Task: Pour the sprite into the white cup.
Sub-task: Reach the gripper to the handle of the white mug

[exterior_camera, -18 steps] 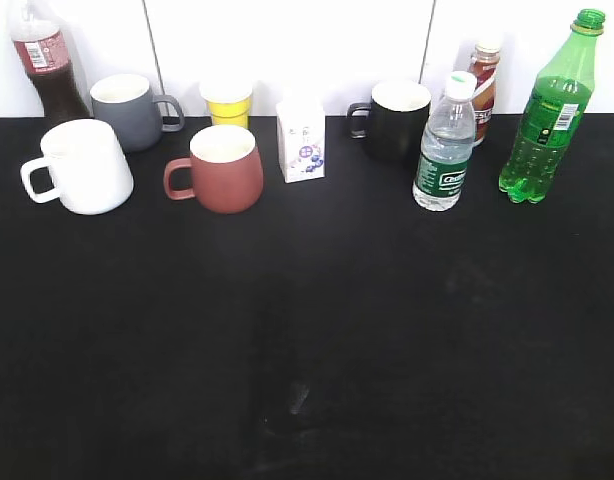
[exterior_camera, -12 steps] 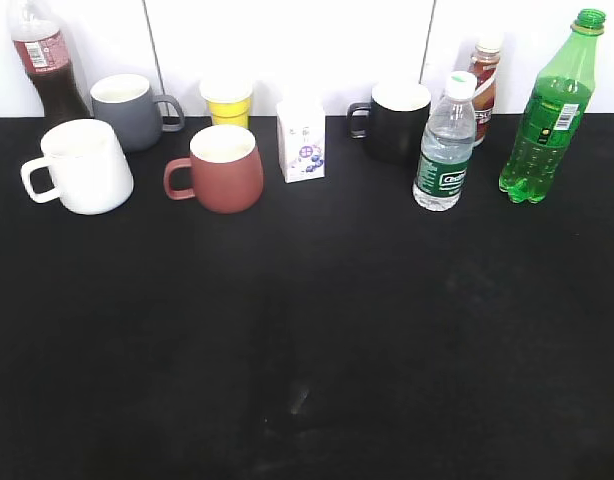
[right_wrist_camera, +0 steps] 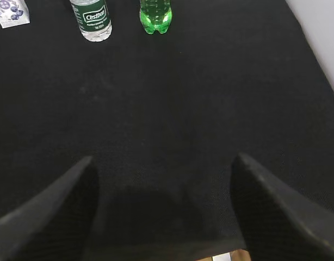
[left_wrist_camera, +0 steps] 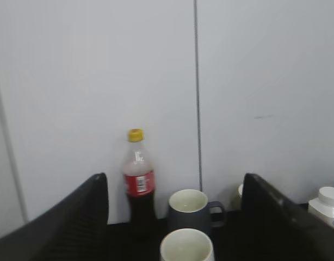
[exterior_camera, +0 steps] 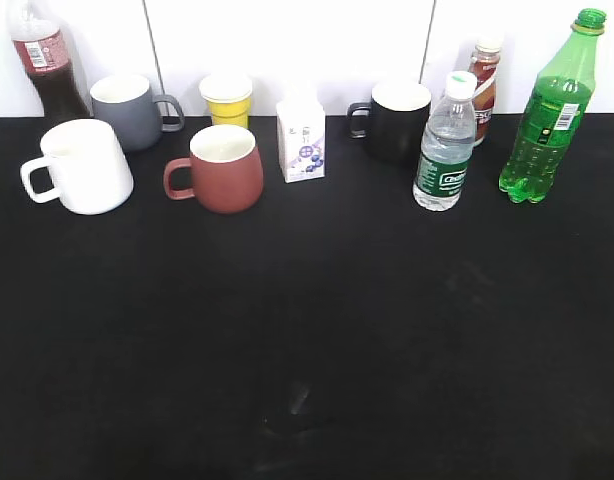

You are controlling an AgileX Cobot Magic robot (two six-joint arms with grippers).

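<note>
Across the last moment nothing on the surface (exterior_camera: 307, 330) has shifted, so your pour has not begun and every step is still ahead of you. The sprite (exterior_camera: 547, 108) stands upright and capped at the far right of the back row, just right of the water bottle (exterior_camera: 445, 142). The white cup (exterior_camera: 82, 166) sits far left, in front of the grey mug (exterior_camera: 127, 110), handle pointing left, well apart from the bottle.

Neither arm shows in the exterior view. Your right gripper (right_wrist_camera: 164, 209) hangs over bare black cloth with its jaws spread wide and nothing between them, the sprite's base (right_wrist_camera: 155, 15) far ahead. The left gripper (left_wrist_camera: 175, 217) also looks spread and unloaded, facing the cola bottle (left_wrist_camera: 138, 179), though its tips run out of view.

Expect to reach left first.
</note>
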